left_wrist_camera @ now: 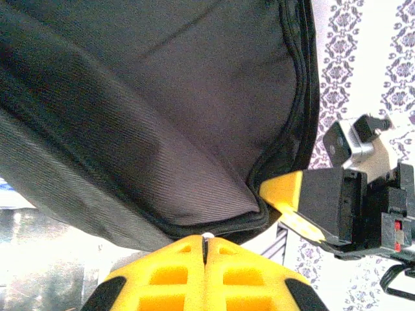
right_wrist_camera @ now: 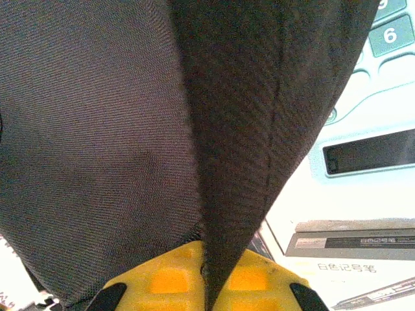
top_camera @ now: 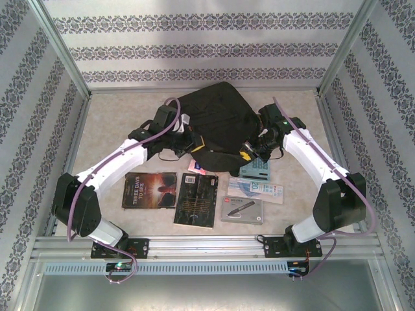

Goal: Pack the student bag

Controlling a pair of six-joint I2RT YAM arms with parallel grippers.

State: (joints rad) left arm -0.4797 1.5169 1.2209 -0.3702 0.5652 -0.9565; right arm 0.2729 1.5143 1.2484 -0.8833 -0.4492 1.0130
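**Black backpack gripped at its near edge on the bench**

Black fabric fills most of both wrist views. The student bag [top_camera: 217, 123] lies at the middle of the pale bench [top_camera: 110, 123], towards the far wall, with its rounded bulk pointing away from the arms and its near edge between the two wrists.

The right end effector [right_wrist_camera: 207, 256] is clamped on that edge. A dark fold of the bag runs straight down between its yellow fingers, which press against it from both sides.

The left end effector [left_wrist_camera: 206, 241] has its yellow fingers pressed tight together, leaving only a thin seam between them. Their tips touch the bag's piped rim. Whether any cloth is caught between them cannot be told.

Nearer the arm bases, flat things lie in a loose row:
- A dark book with a reddish cover [top_camera: 150, 190] lies on the left.
- A second dark book [top_camera: 196, 199] lies just beside it.
- A grey pen box [top_camera: 242, 209] lies to the right of the second book.
- A white and blue packet [top_camera: 256, 189] lies just beyond the pen box.
- A pale green calculator [top_camera: 255, 170] lies under the right wrist, partly covered by the bag's edge.
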